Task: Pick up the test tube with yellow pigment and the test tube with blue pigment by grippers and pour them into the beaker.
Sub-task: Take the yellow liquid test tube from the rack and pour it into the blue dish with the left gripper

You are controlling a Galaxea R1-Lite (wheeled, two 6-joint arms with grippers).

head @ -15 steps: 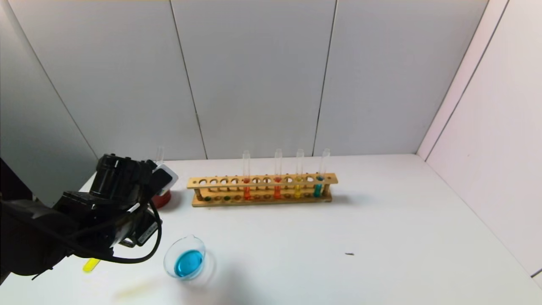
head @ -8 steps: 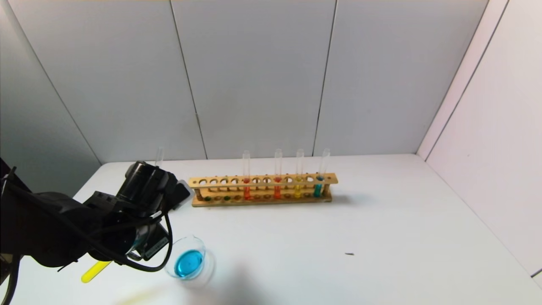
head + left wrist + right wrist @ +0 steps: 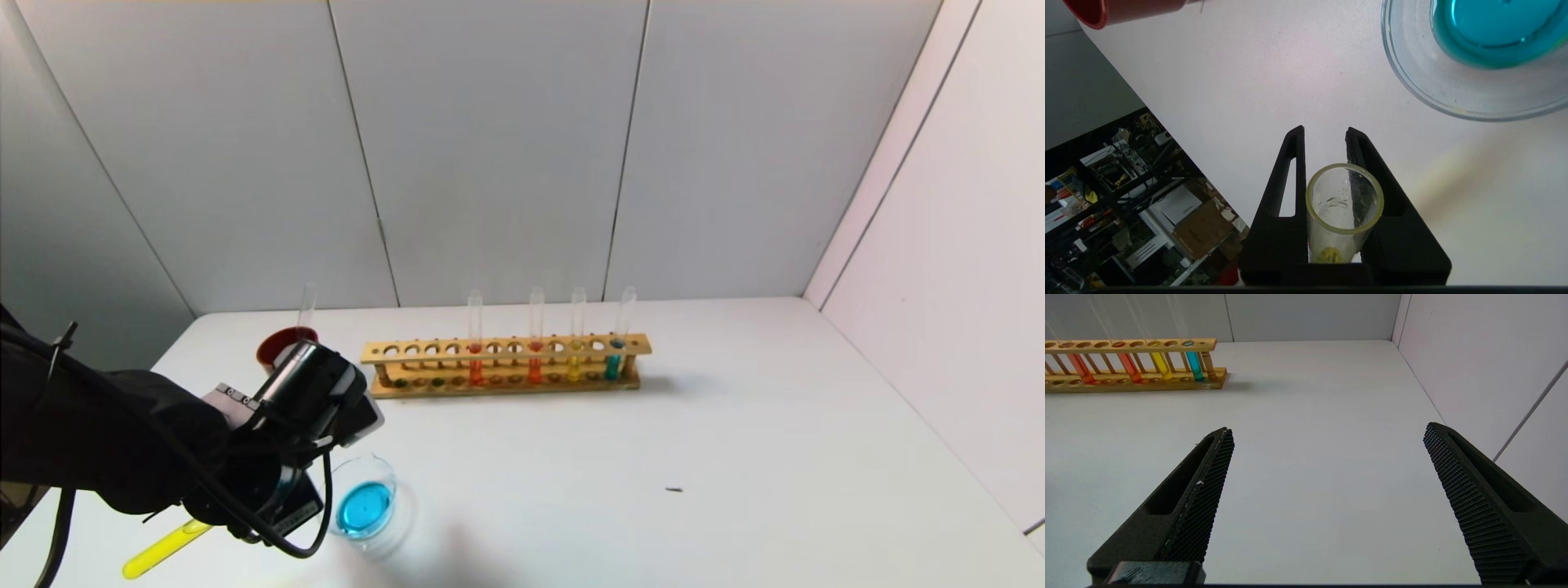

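My left gripper (image 3: 249,510) is shut on the test tube with yellow pigment (image 3: 159,553), which is tilted with its round, liquid-filled end low at the table's front left. In the left wrist view the gripper (image 3: 1326,131) grips the tube (image 3: 1331,241) between both fingers, and the tube's open mouth is beside the beaker (image 3: 1453,96), not over it. The beaker (image 3: 384,471) holds cyan-blue liquid just right of the gripper. A tube with blue liquid stands in the rack. My right gripper (image 3: 1329,430) is open and empty over bare table, out of the head view.
A red cup (image 3: 273,341) with an empty clear tube (image 3: 307,302) stands behind the left arm. A wooden rack (image 3: 506,349) at the back holds orange, red, golden-yellow and blue tubes. A small dark speck (image 3: 673,490) lies right of centre. Walls close the back and right.
My left arm has moved right and forward toward the beaker. The yellow tube has tilted further, and its lower end has swung down and left. The red cup is uncovered.
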